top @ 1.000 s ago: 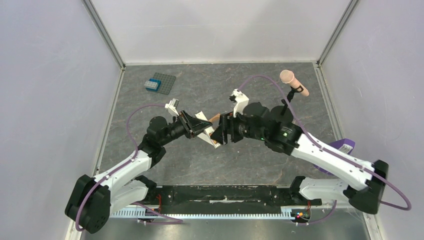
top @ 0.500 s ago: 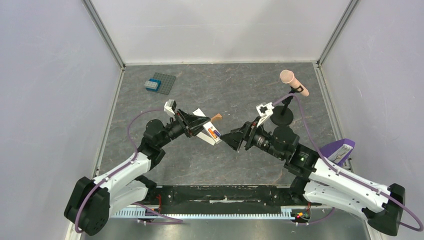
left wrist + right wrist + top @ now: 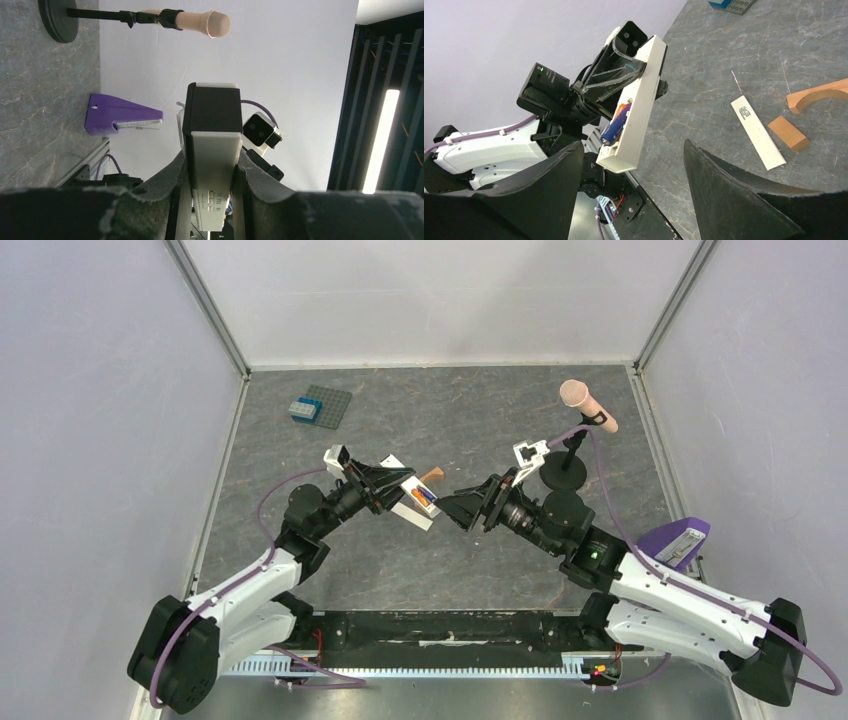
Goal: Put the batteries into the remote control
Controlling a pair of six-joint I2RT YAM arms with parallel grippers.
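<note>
- Right pincer [image 3: 458,512] has backed off. A second ago it was jammed right up against the remote control [image 3: 642,90]; now there's clear daylight between the two. Over the last half second it has drifted a touch toward the rear.
- Its jaws are spread wide with nothing in them, facing the recess side of the bar.
- Left pincer [image 3: 210,167] pinches the remote control by its long side edges. It holds the bar tilted, up off the bench [image 3: 420,570], near the middle.
- Batteries [image 3: 616,124]: both are in the recess at the bar's lower end, orange-red higher and dark blue below. Whether they're fully seated, I can't tell.
- White slat [image 3: 758,132] lies flat on the bench beyond the remote. A small wooden block [image 3: 789,133] sits just beside it, and a curved wooden piece [image 3: 819,95] is near.
- Room to move: there's wide bare bench between the pincers and the arm bases, and more behind them, up to the rear wall.
- Far-left corner: the studded plate [image 3: 322,406] with its blue brick is well apart from both arms.
- Right rear: the microphone [image 3: 588,405] leans on its stand. The stand's round base sits just behind the right arm's wrist, so it's tight there.
- Right edge: a purple wedge [image 3: 678,538] sits against the wall, just beside the right arm's white link.
</note>
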